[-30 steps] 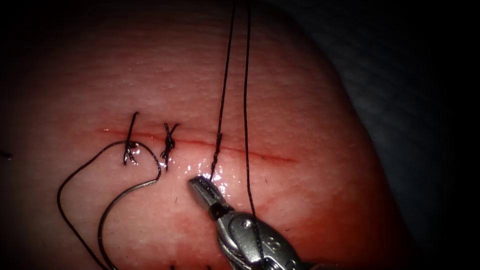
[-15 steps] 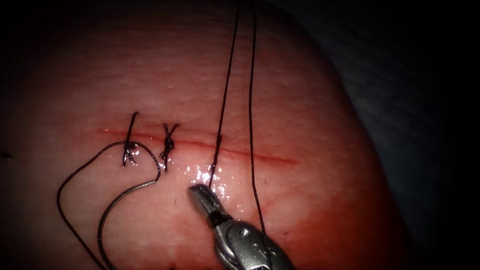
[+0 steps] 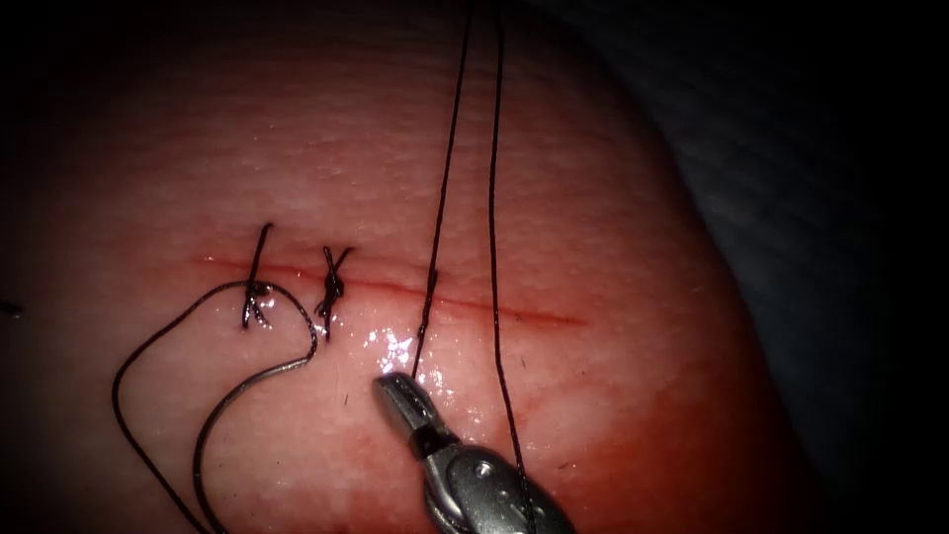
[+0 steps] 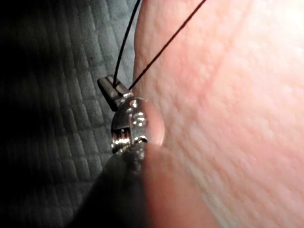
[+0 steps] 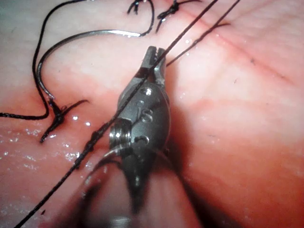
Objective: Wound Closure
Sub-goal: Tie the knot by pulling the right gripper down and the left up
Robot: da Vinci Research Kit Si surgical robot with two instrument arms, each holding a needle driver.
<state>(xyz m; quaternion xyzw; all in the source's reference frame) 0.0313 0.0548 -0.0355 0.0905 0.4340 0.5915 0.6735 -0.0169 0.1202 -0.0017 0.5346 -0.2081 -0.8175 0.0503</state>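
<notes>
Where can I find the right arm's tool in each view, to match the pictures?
Endoscope view: right tool below the cut, right of the needle, which lies free on the tissue.
Right wrist view: right tool beside the needle.
Left wrist view: that is the left tool, holding the thread.
Shared landmark: the needle.

- Tissue: pale pink, finely pebbled, wet and glossy near the cut.
- Right tool: polished, shiny metal.
- Needle: thin, dull grey metal wire.
- Thread: dark, matt, fine.
- Backing cloth: dark, quilted weave.
</notes>
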